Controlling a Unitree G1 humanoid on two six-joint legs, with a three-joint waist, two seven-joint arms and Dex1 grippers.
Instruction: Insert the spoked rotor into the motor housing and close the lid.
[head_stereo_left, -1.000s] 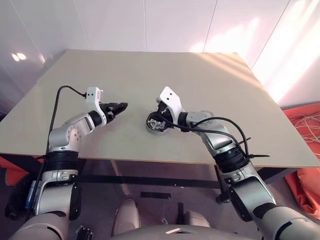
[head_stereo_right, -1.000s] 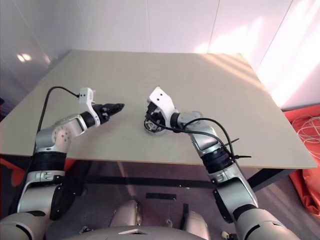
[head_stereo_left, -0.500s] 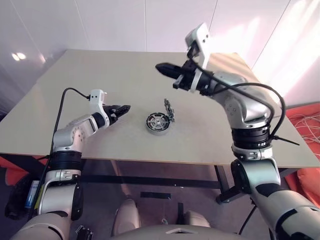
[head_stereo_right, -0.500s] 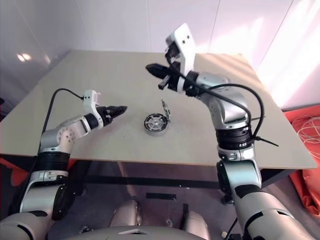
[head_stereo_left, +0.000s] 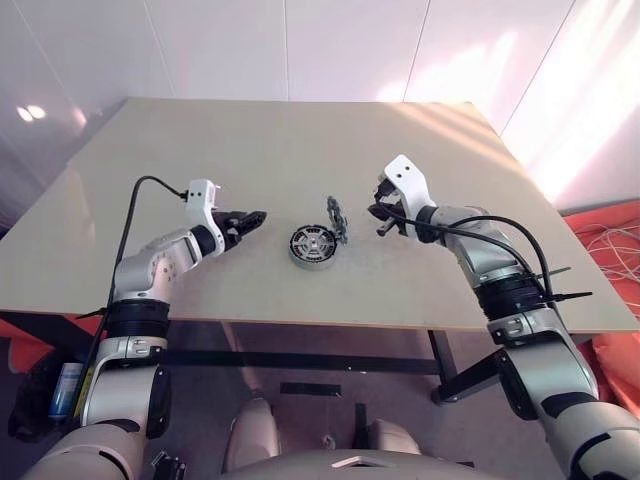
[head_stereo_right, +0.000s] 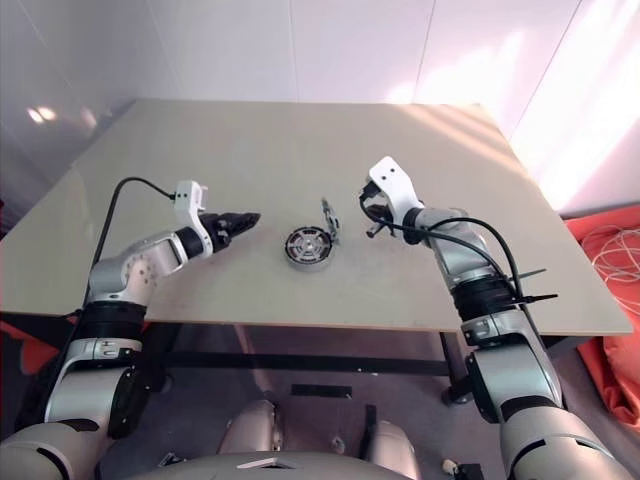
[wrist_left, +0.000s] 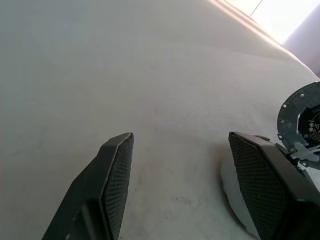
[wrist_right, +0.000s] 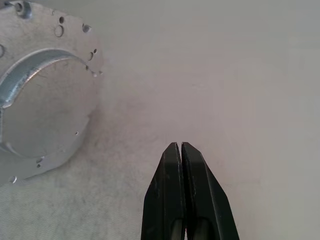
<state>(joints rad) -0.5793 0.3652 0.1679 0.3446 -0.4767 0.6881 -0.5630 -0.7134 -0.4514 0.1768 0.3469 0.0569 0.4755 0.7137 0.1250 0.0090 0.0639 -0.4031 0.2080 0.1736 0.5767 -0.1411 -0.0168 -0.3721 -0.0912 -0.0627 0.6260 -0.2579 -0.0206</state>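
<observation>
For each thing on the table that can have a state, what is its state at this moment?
Motor housing: flat on the table, top open, spoked rotor seated inside.
Lid: open, standing upright at the housing's rim.
Left gripper: jaws open, empty.
Right gripper: jaws shut, empty.

Motor housing (head_stereo_left: 314, 245) on beige table (head_stereo_left: 250, 140)

Both head views looked down from above the surface (head_stereo_left: 300, 150); each wrist view sat close over it, all sharing the motor housing (head_stereo_left: 313, 245) with its upright lid (head_stereo_left: 336, 216).
</observation>
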